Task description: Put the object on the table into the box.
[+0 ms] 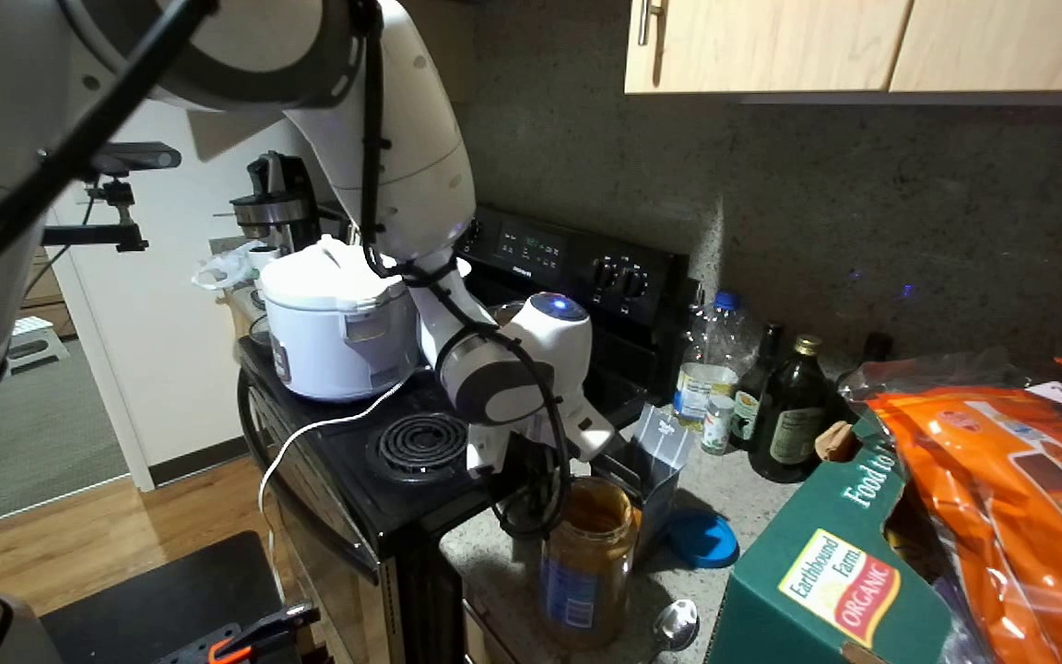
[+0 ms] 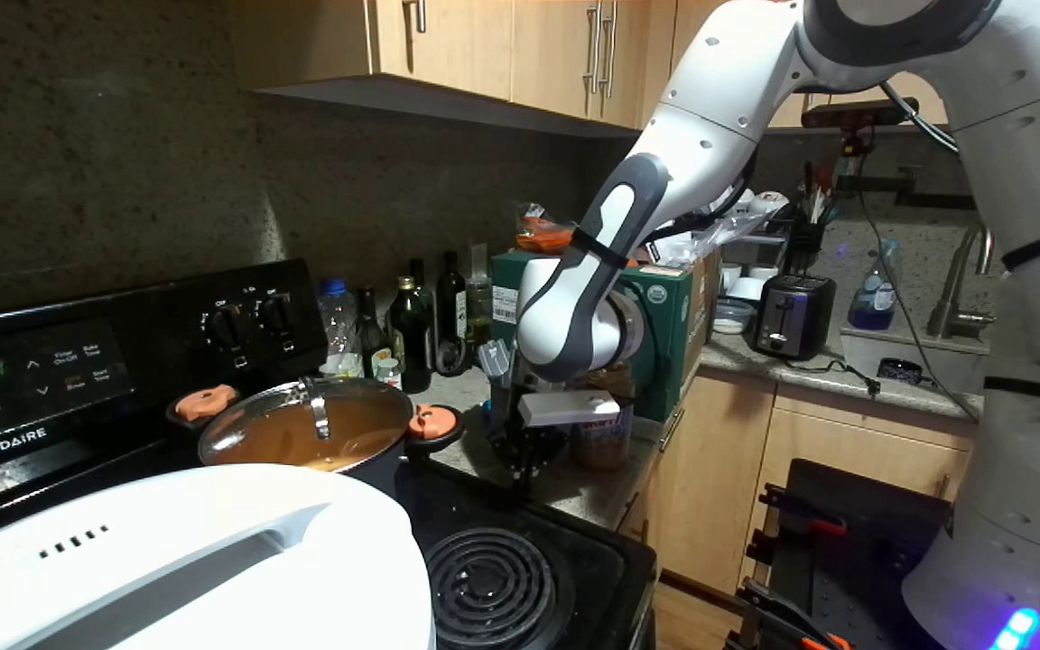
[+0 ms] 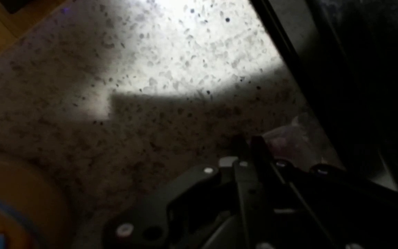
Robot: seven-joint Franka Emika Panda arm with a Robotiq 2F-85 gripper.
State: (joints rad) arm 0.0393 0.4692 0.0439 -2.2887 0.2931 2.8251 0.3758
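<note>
in the wrist view we see the gripper (image 3: 249, 140), its fingers together with only a thin slit showing between them. just beside the fingertips is the task's object, a translucent, film-like thing (image 3: 285, 141) with a pinkish patch, over the speckled counter (image 3: 185, 45) near the stove (image 3: 351, 76); we cannot tell whether an edge of it is pinched. in an exterior view we find the green box (image 1: 826, 516) on the counter, an orange bag (image 1: 1001, 516) at its top. an open jar (image 1: 586, 590) stands near the gripper, and between jar and box lie a blue lid (image 1: 702, 538) and a spoon (image 1: 677, 625). in an exterior view we see bottles (image 2: 409, 338) near the wall, between the stove and the box.
</note>
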